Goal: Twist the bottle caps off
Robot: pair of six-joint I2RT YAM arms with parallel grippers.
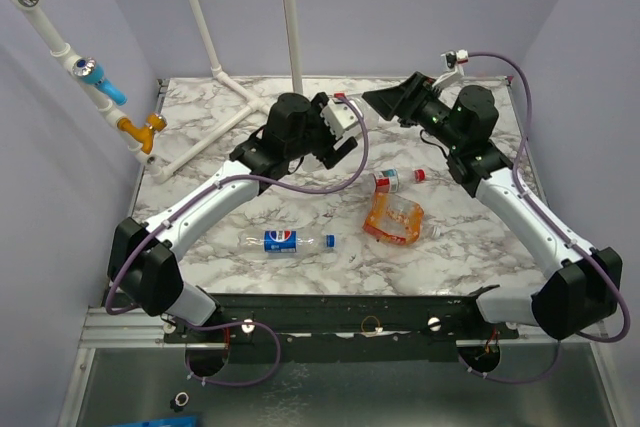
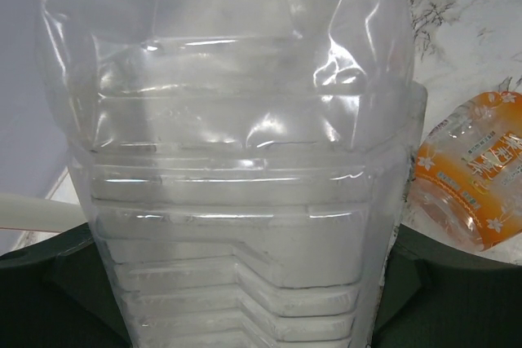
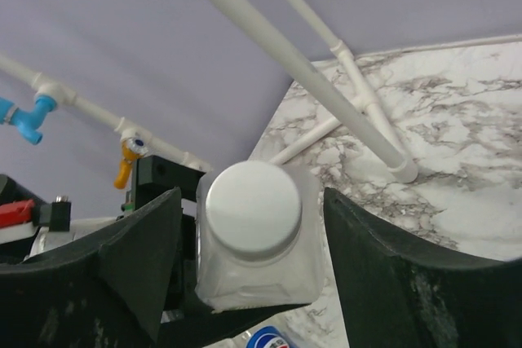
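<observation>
My left gripper [image 1: 343,133] is shut on a clear ribbed bottle [image 2: 245,201] and holds it above the table's middle; no label shows on it. Its white cap [image 3: 253,205] faces my right gripper [image 1: 388,102], which is open. The right fingers [image 3: 139,258] stand on either side of the cap with a gap on each side. On the table lie a blue Pepsi bottle [image 1: 283,240], a small red-label bottle [image 1: 392,180] with a red cap [image 1: 420,174], and a crumpled orange-label bottle [image 1: 393,219], which also shows in the left wrist view [image 2: 473,177].
A white pipe frame [image 1: 215,137] lies on the marble table's [image 1: 480,247] back left, with an upright pole [image 1: 293,17] behind the arms. A pipe with blue and orange valves [image 1: 100,87] hangs by the left wall. Purple walls close in three sides.
</observation>
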